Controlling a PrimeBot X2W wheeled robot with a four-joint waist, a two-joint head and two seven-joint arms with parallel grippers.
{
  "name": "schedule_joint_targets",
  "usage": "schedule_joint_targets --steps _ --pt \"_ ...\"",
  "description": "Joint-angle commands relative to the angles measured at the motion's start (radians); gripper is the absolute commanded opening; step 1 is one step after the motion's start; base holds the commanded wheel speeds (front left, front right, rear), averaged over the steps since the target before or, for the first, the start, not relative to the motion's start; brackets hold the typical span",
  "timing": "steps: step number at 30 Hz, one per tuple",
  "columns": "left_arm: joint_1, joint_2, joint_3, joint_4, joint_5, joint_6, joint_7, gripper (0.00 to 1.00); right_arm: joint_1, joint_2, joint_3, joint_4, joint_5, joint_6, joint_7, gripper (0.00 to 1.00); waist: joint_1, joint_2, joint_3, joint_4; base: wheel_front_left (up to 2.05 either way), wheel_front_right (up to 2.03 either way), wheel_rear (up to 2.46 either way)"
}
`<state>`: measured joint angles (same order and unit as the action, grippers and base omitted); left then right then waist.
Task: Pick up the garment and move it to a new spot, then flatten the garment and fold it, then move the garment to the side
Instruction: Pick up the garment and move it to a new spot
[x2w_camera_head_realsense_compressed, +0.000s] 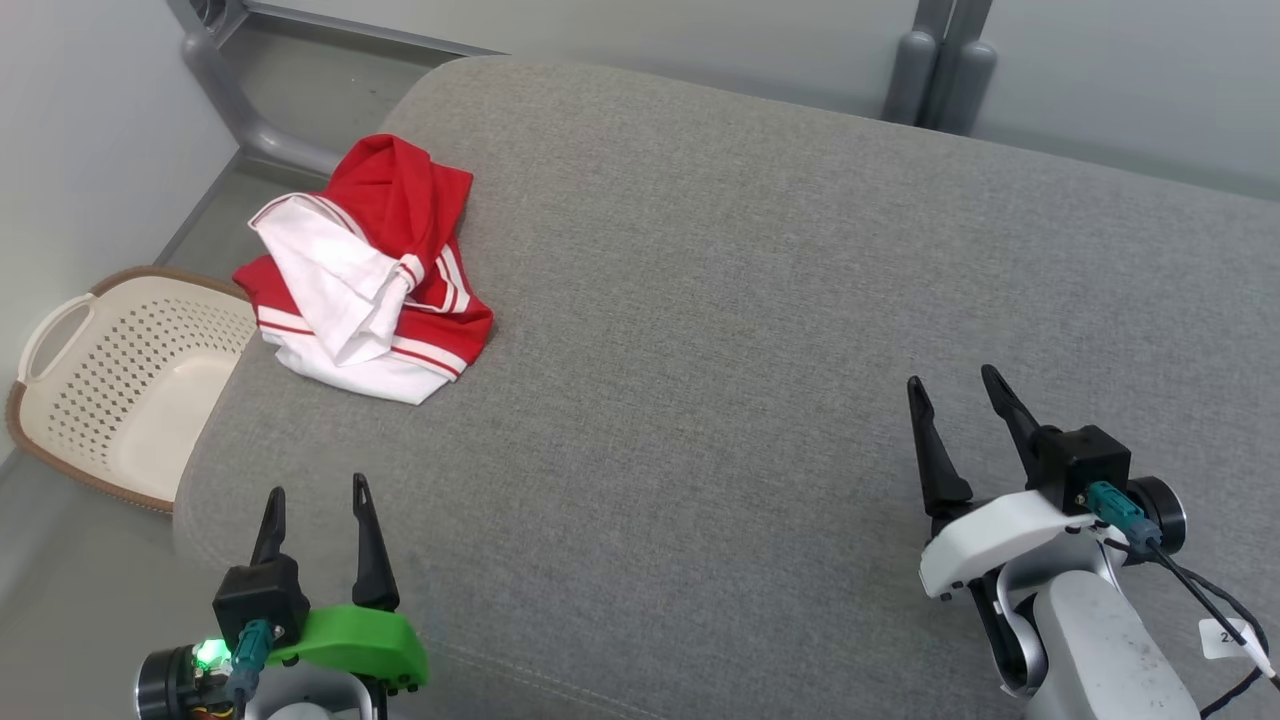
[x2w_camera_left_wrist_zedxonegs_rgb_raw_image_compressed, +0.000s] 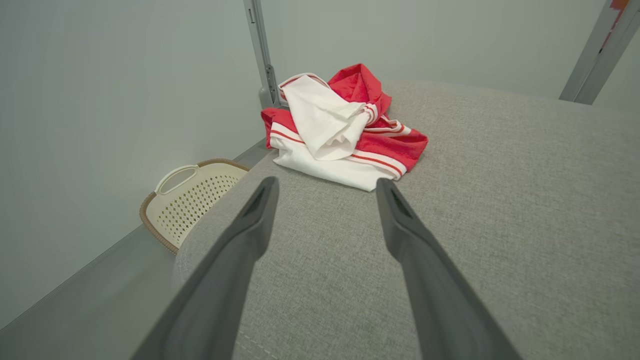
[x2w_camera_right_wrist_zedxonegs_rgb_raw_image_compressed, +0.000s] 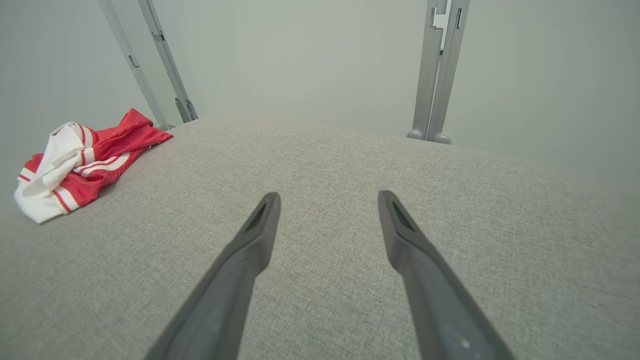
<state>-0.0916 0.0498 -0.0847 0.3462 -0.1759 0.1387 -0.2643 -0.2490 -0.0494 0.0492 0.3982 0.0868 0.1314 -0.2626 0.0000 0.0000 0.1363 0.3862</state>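
Garment (x2w_camera_head_realsense_compressed: 365, 275), red with white panels and striped trim, is shown crumpled in a heap near the far left corner of the grey cushion (x2w_camera_head_realsense_compressed: 750, 300). It lies ahead of the left gripper (x2w_camera_head_realsense_compressed: 317, 487) and apart from it. In the left wrist view it is framed just beyond the two fingertips. The right gripper (x2w_camera_head_realsense_compressed: 952, 378) is held well apart from it, over the cushion's right side. The jaws of both grippers are spread wide, and nothing is held between them. A small white tag (x2w_camera_head_realsense_compressed: 1225, 635) on the right arm's cable bears a mark beginning with "2"; the rest is cut off. The garment's kind and its true outline cannot be made out from the folds. The perforated cream basket (x2w_camera_head_realsense_compressed: 150, 340) on the floor is partly hidden behind the cushion's left edge.
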Motion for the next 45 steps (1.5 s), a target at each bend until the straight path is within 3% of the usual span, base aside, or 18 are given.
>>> schedule_joint_targets --steps 1,13,22,35,45 --pt "0.011 0.002 0.004 -0.008 -0.004 0.003 0.000 1.00 0.002 -0.003 0.003 0.000 -0.006 -0.001 -0.003 1.00 0.0000 0.0000 0.002 0.020 0.00 0.00 0.00" --pt "-0.026 0.002 0.024 0.022 -0.064 0.004 0.000 1.00 -0.020 -0.003 0.019 -0.015 -0.023 -0.001 -0.003 1.00 0.0000 0.0000 0.044 0.015 0.00 0.00 0.00" --pt "-0.151 0.002 0.075 0.098 -0.118 -0.040 0.000 1.00 -0.065 -0.012 0.033 -0.043 -0.058 -0.001 -0.003 1.00 0.0000 0.0000 0.138 -0.033 0.00 0.00 0.00" --pt "-0.407 0.010 0.214 0.282 -0.060 -0.092 0.001 1.00 -0.141 -0.068 0.080 -0.111 -0.046 -0.001 -0.003 1.00 0.0000 0.0000 0.287 -0.133 0.00 0.00 0.00" --pt "-0.540 0.060 0.313 0.467 -0.021 -0.055 0.001 1.00 -0.183 -0.078 0.098 -0.167 -0.036 -0.001 -0.003 1.00 0.0000 0.0000 0.367 -0.206 0.00 0.00 0.00"
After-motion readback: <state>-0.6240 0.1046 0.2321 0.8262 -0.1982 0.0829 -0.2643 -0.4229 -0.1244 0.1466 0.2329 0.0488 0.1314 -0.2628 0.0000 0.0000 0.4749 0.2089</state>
